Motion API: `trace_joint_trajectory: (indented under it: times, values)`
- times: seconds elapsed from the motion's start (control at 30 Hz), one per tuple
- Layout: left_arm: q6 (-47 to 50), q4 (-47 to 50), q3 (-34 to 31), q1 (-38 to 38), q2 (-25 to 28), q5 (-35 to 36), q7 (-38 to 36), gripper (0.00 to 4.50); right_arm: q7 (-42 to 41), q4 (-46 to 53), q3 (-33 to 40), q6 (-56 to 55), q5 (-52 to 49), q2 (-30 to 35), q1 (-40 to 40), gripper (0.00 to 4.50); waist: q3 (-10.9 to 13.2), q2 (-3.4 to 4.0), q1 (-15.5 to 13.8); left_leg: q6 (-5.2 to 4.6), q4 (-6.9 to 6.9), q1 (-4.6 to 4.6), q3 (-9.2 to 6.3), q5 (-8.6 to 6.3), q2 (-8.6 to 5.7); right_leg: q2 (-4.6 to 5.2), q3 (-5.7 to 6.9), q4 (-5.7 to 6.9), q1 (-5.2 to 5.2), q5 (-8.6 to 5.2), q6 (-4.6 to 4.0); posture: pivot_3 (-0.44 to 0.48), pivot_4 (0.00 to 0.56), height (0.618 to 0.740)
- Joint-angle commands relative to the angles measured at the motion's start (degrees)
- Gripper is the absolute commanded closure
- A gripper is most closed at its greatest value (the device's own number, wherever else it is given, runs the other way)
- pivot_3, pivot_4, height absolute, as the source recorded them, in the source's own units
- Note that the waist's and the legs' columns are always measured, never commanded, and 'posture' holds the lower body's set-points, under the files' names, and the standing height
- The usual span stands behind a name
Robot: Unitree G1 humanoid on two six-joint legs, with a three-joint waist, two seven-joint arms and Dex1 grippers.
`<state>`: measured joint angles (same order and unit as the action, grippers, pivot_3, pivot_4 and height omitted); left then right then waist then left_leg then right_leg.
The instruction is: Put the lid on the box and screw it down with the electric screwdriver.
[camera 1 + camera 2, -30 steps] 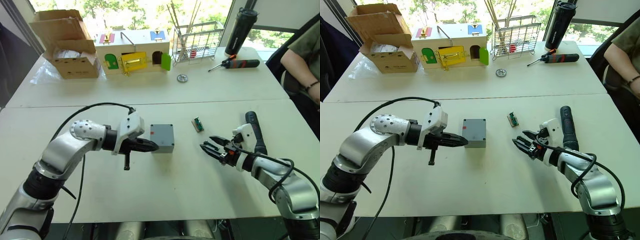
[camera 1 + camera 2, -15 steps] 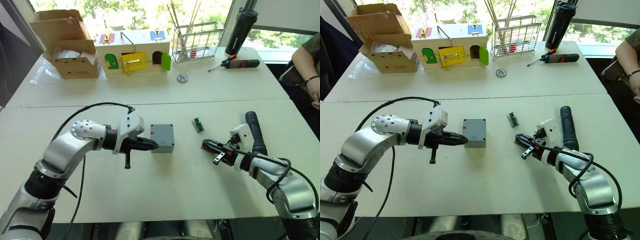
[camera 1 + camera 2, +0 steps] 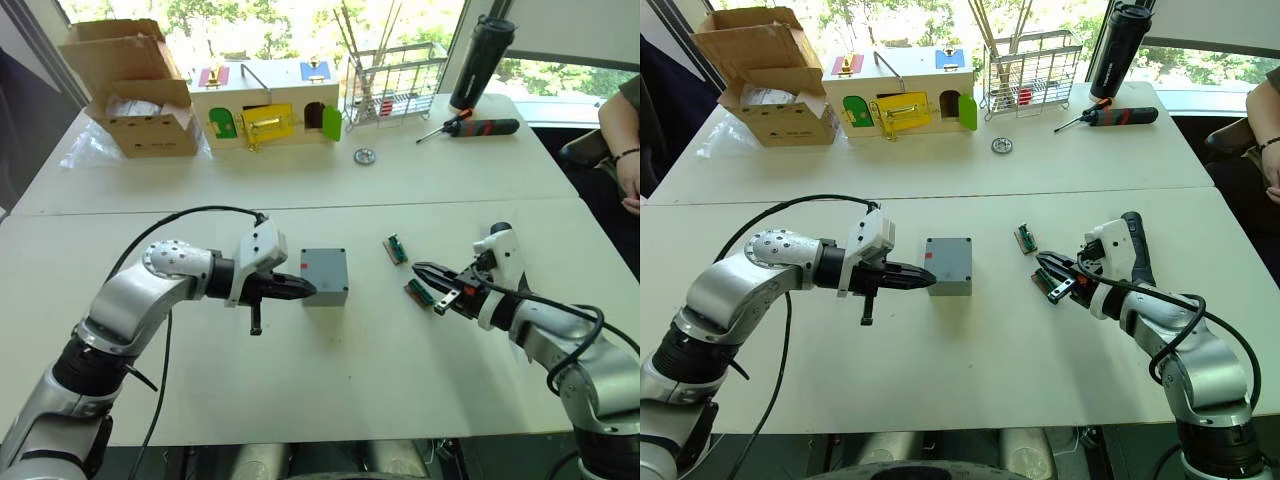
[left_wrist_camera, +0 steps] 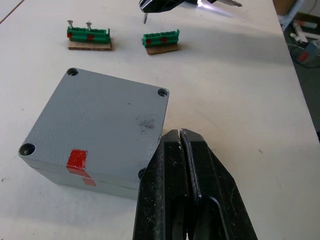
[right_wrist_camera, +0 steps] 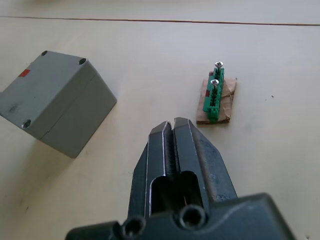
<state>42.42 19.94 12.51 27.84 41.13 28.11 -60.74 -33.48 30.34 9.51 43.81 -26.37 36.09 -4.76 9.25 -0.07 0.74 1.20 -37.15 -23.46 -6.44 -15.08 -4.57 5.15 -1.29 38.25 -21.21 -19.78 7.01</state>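
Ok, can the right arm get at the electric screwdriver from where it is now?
Probably yes. The electric screwdriver lies on the table right beside that arm's wrist, with nothing on it. But the right gripper is shut and points away from it, so it would need to draw back, turn and open.

We cannot see inside the box (image 3: 325,275), since its lid (image 4: 102,116) covers it. The right forearm hides most of the electric screwdriver (image 3: 1132,250). A person's arm (image 3: 626,130) is cut off by the frame's edge. The small round metal part (image 3: 365,156) beyond is too small for us to identify.
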Motion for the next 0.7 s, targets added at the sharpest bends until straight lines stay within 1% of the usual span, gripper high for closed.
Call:
trace_joint_trajectory:
  times: [0.03, 0.17, 0.3, 0.47, 0.7]
  values:
    - [-0.4, -1.4, -4.1, 1.9, 0.4, 1.1, 0.4, 4.50, 0.5, 3.8, 0.6, 2.3, -3.8, 0.1, -6.3, 4.46, 0.0, 0.00, 0.1, 0.00, 0.00, 0.00, 0.00, 0.00, 0.01, -0.01, 0.00, 0.00, 0.00, 0.00, 0.00, 0.000, 0.150, 0.740]
    - [-2.1, -5.7, -5.9, 3.5, 1.3, -0.2, 0.2, 4.50, 0.7, 2.0, -3.0, 4.9, -6.7, -2.5, -14.4, 4.46, 0.0, 0.00, 0.2, 0.00, 0.01, 0.00, 0.00, 0.00, 0.09, -0.08, 0.01, 0.01, -0.04, 0.00, 0.00, 0.000, 0.150, 0.740]
    - [-2.0, -7.8, -8.5, 3.7, 1.1, 0.3, 1.7, 4.50, -0.6, -3.4, -8.6, 2.0, -4.2, -5.0, -18.7, 4.46, 0.0, 0.00, 0.1, 0.01, 0.05, -0.01, -0.01, 0.00, 0.09, -0.07, 0.02, 0.02, -0.09, 0.00, 0.00, 0.000, 0.150, 0.740]
    - [-1.1, -6.8, -10.1, 2.2, 0.4, 1.0, 4.2, 4.50, -2.1, -8.8, -12.9, -2.0, -1.9, -7.4, -20.7, 4.46, 0.0, 0.00, 0.1, 0.01, -0.03, -0.03, 0.00, 0.01, 0.06, -0.03, 0.02, 0.04, -0.08, 0.00, 0.00, 0.000, 0.150, 0.740]
    - [0.4, -3.6, -10.2, -0.6, 0.1, 1.7, 6.2, 4.50, -3.6, -10.7, -15.0, -3.8, -0.9, -8.2, -20.8, 4.46, 0.0, 0.00, 0.2, 0.02, -0.01, -0.03, 0.00, 0.01, 0.07, -0.04, 0.01, 0.10, -0.15, 0.00, 0.00, 0.000, 0.150, 0.740]
